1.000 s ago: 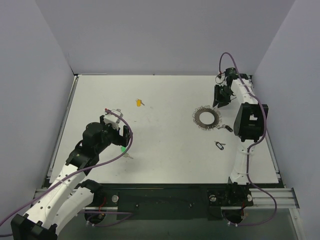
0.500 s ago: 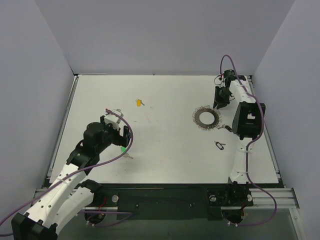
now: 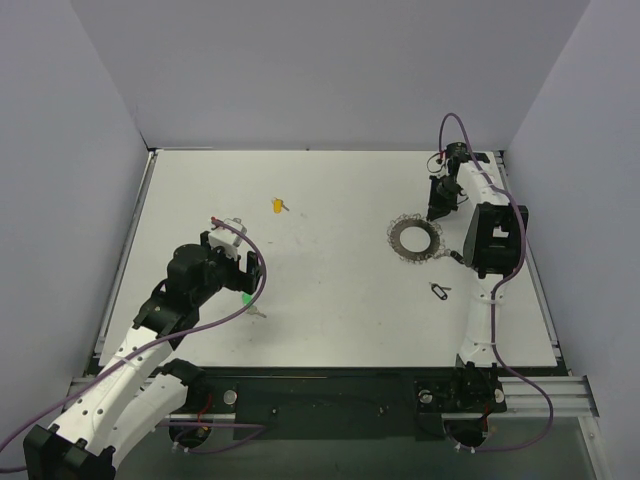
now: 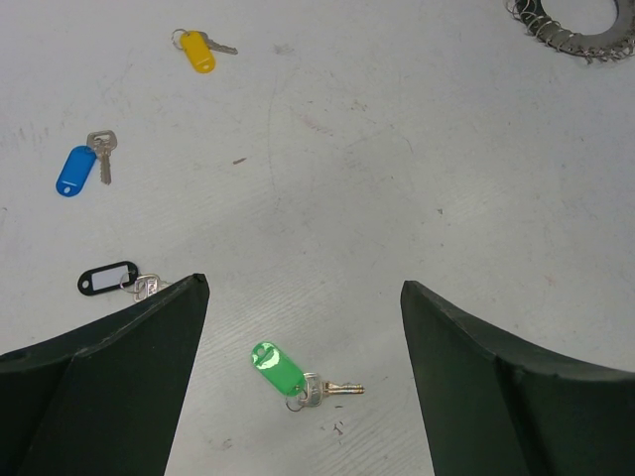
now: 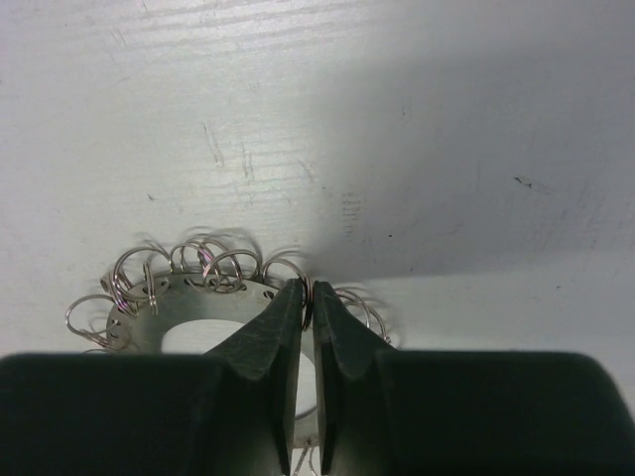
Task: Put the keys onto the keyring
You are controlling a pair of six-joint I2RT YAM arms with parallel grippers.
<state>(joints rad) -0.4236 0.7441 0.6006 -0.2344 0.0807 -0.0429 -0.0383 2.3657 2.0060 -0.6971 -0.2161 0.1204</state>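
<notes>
I see right end effector (image 5: 309,293) now pinched shut on looped rim of keyring (image 5: 179,297), at 2 o'clock on surface (image 3: 330,300). Earlier its jaws stood apart. Keyring itself not shifted. Left end effector (image 4: 303,288) unchanged: spread wide, holding nothing, hovering over green key (image 4: 278,369) at 8 o'clock. Yellow key (image 4: 196,52) unmoved at 11 o'clock. Blue key (image 4: 74,171) lies loose, seen from left wrist only.

Four tagged keys (image 4: 278,367) lie in the left wrist view; one keyring (image 4: 580,20).
</notes>
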